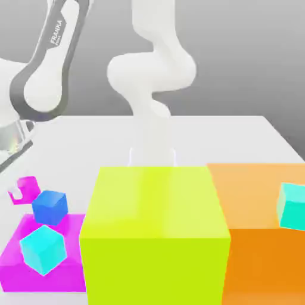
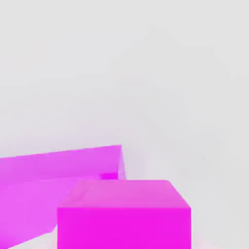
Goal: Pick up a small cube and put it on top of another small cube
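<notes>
We see the small magenta cube (image 1: 25, 189) on the white table (image 1: 238, 137), just behind the small blue cube (image 1: 50, 207), near the flat magenta block (image 1: 18, 256). Gripper state: can't tell. Hand view: cube (image 2: 124, 219) close, w/ block (image 2: 53, 170) behind

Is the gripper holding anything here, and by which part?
Cannot be told: the gripper is at the small magenta cube, beside the blue cube, but no grip is evident.
</notes>
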Controlling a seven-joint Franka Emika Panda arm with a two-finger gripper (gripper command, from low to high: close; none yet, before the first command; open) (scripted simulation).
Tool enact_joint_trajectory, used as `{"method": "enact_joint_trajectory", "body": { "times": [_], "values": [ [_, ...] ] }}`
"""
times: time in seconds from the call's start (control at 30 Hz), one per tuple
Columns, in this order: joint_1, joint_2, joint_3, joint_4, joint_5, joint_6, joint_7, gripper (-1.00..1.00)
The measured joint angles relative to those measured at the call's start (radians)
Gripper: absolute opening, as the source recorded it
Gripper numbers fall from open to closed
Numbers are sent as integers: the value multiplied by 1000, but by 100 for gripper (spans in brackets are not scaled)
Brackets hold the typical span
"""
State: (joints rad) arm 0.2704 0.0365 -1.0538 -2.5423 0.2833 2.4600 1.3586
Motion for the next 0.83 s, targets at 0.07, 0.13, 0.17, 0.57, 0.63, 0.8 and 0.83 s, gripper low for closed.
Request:
{"method": "enact_joint_trajectory", "body": {
  "times": [0.07,0.13,0.17,0.57,0.63,0.8,0.83],
  "values": [
    [-1,-15,1,25,-40,-21,-32,-100],
    [-7,-26,16,47,-76,-36,-46,-100],
    [-10,-29,31,57,-93,-42,-47,-100],
    [46,-40,262,169,-271,-92,-18,-100],
    [76,26,285,161,-209,-35,-55,-100],
    [51,109,317,148,-114,36,-121,100],
    [51,109,317,148,-114,36,-121,100]
  ]
}}
